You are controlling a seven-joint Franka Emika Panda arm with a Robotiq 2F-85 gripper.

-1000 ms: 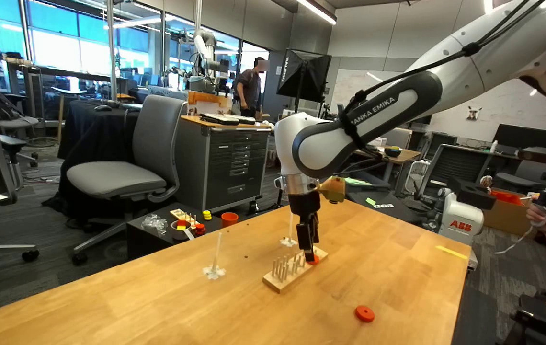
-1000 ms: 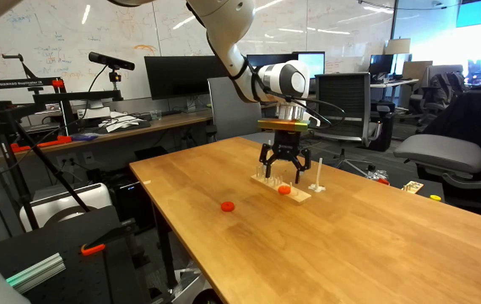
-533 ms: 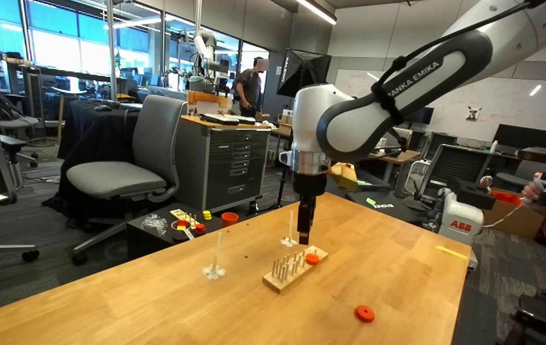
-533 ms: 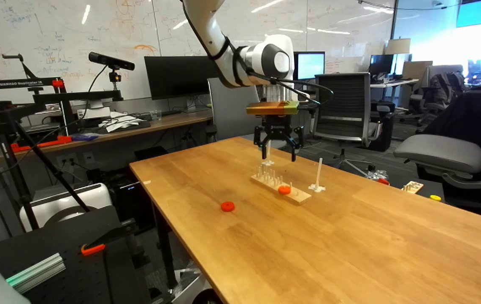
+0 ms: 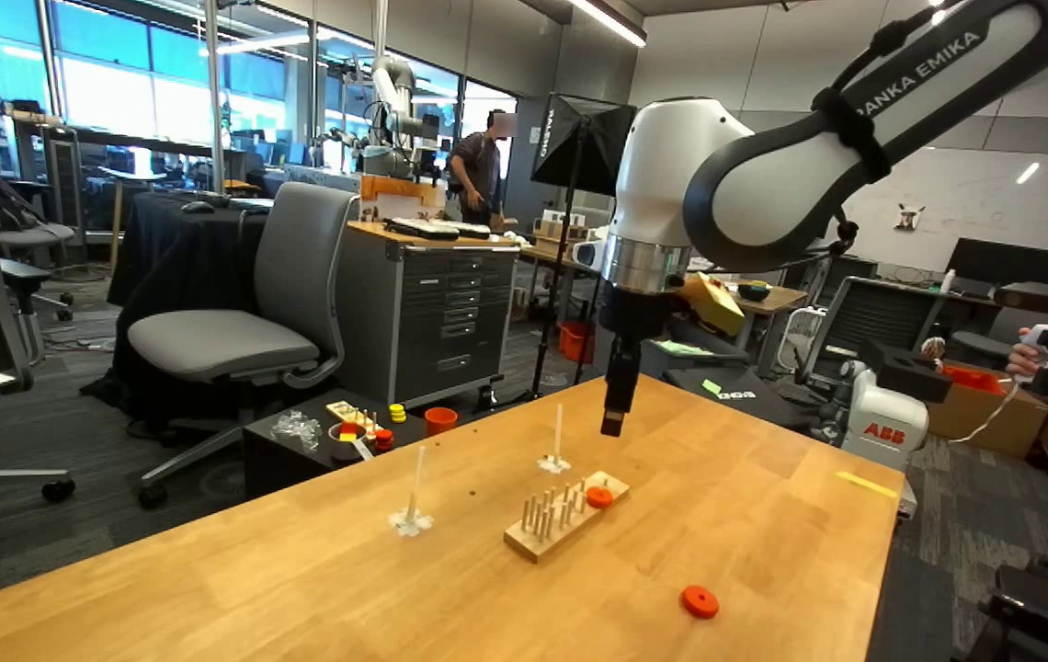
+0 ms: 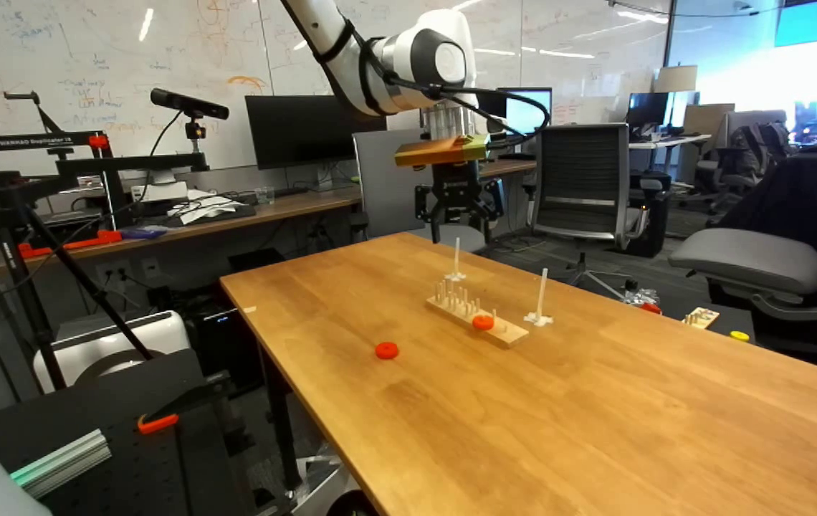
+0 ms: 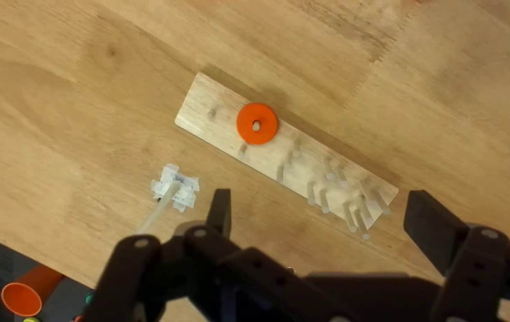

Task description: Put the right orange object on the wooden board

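The right orange object (image 7: 267, 125), as I read it, is home, around a peg (image 7: 256, 126) toward the ten o'clock end of the wooden board (image 7: 261, 158) in the wrist view, and with the hand (image 7: 320, 199) in mid-air, spread wide, holding nothing, I'd call the placing done, only a retreat left. At four o'clock from the board in an exterior view, the look-alike disc (image 5: 700, 602) lies on the surface (image 5: 349, 588). Lettering: ANKA EMIKA on the arm (image 5: 777, 198), its start hidden, ABB on a white robot (image 5: 878, 409) at the hand's three o'clock, WANHAO across a black frame (image 6: 43, 142).
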